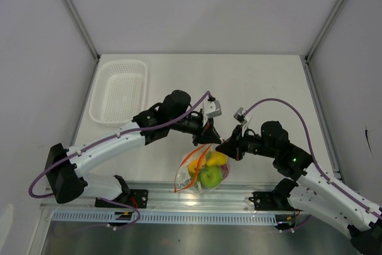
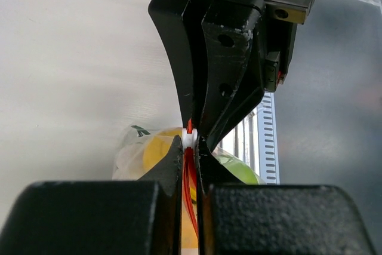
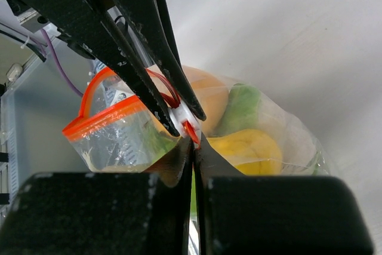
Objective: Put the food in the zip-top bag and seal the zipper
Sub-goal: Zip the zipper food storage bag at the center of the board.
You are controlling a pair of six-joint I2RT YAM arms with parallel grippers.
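Note:
The clear zip-top bag [image 1: 200, 174] hangs at the table's near edge, held up between both grippers. Inside it are a green apple [image 1: 210, 177], a yellow-orange fruit [image 1: 216, 159] and other food. My left gripper [image 1: 206, 137] is shut on the white slider [image 2: 190, 140] of the orange-red zipper [image 2: 189, 177]. My right gripper [image 1: 224, 146] is shut on the zipper's end right beside the slider [image 3: 181, 117]. In the right wrist view the zipper [image 3: 101, 117] still forms an open loop on the left. The yellow fruit [image 3: 250, 147] and a green piece [image 3: 242, 108] show through the plastic.
A white mesh basket [image 1: 118, 91] stands at the table's back left. A metal rail [image 1: 179, 198] runs along the near edge under the bag. Grey walls close in the table on three sides.

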